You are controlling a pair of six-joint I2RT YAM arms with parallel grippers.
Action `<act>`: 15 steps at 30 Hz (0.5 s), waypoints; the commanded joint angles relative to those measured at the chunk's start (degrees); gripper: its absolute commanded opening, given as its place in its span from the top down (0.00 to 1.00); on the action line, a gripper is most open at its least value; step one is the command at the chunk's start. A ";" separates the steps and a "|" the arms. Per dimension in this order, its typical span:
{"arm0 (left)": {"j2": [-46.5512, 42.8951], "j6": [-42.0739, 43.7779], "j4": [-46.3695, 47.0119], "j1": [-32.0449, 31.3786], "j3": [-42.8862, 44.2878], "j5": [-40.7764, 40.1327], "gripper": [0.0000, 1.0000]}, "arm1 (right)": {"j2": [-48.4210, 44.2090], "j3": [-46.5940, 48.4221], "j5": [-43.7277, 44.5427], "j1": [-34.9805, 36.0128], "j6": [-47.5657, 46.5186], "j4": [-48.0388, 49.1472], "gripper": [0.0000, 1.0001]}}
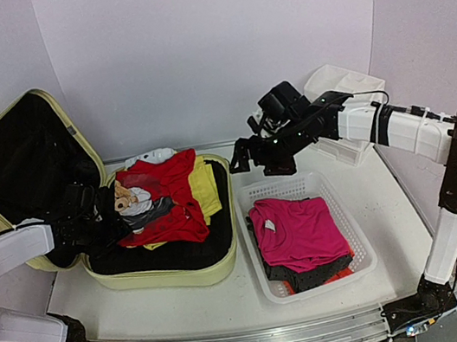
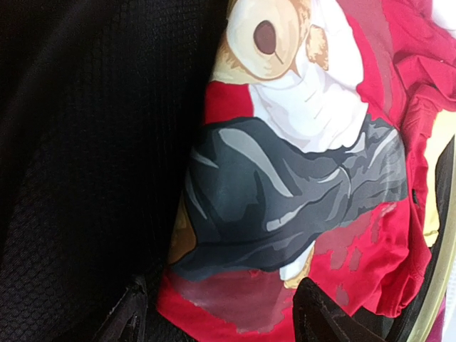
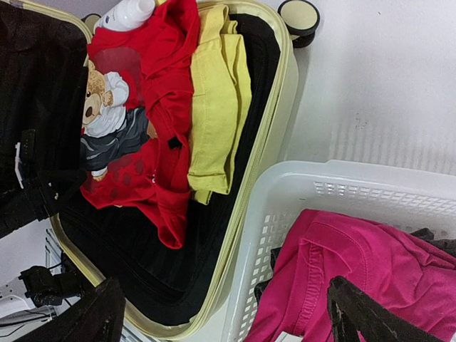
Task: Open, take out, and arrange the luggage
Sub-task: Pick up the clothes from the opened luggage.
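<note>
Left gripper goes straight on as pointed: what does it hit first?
Likely the red bear-print T-shirt in the luggage, straight ahead of the left gripper; it looks close, though depth is unclear.
</note>
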 commanded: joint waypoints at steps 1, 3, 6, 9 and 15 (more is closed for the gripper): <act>0.69 -0.74 3.37 0.33 1.03 0.72 0.30 | -1.36 1.85 -0.81 0.64 0.31 2.25 0.02; 0.20 -0.68 3.08 0.36 0.79 0.61 0.30 | -1.36 1.19 -0.81 0.76 0.22 2.70 0.02; -1.43 -0.93 1.02 0.41 0.64 -0.39 0.28 | -1.38 0.06 -0.77 0.97 0.92 3.86 0.02; -3.50 -1.14 -2.81 0.50 0.80 -3.33 0.26 | -1.13 -0.20 -0.45 2.02 1.36 5.10 0.03; -8.69 -1.79 -6.99 1.05 0.46 -5.52 0.25 | -2.11 -1.69 2.52 4.95 1.84 9.04 0.05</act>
